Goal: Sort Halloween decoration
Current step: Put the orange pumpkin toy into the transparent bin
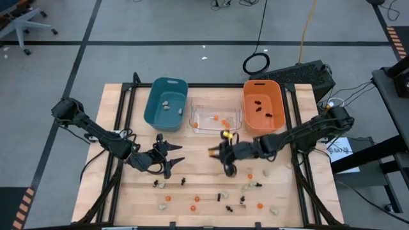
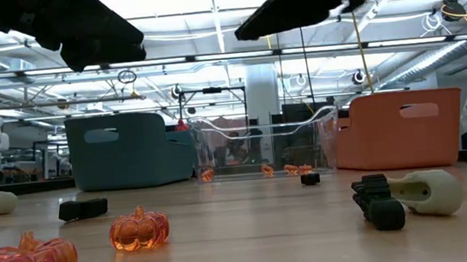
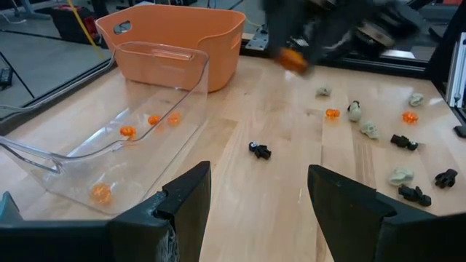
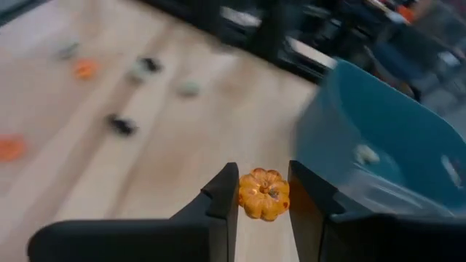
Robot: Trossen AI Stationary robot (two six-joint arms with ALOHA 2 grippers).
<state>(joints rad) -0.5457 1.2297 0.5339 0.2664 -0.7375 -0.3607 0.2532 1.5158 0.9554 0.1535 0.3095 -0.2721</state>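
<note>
My right gripper (image 4: 263, 191) is shut on a small orange pumpkin trinket (image 4: 263, 193). It hangs above the table in front of the clear bin (image 1: 214, 119), with the teal bin (image 4: 378, 145) further off to the left. My left gripper (image 3: 258, 200) stands open and holds nothing, left of the table's middle (image 1: 171, 155). Orange pumpkins (image 1: 195, 199), black spidery pieces (image 1: 225, 197) and pale lumps (image 1: 246, 186) lie scattered on the table's near half. The teal bin holds pale lumps (image 1: 166, 104), the clear bin orange ones (image 1: 217, 118), and the orange bin (image 1: 263, 105) black ones. My right gripper pinches the pumpkin by its two opposite sides (image 4: 247, 195) between the two fingers, close to their tips. The fingers come from the table's right, slanting a little downward. The pumpkin is lifted clear of the table.
The three bins stand in a row along the table's far side. Bare wood lies between the two grippers and the bins. In the low view a pale skull-like lump (image 2: 428, 191) and clear orange pumpkins (image 2: 140, 229) lie near the front edge.
</note>
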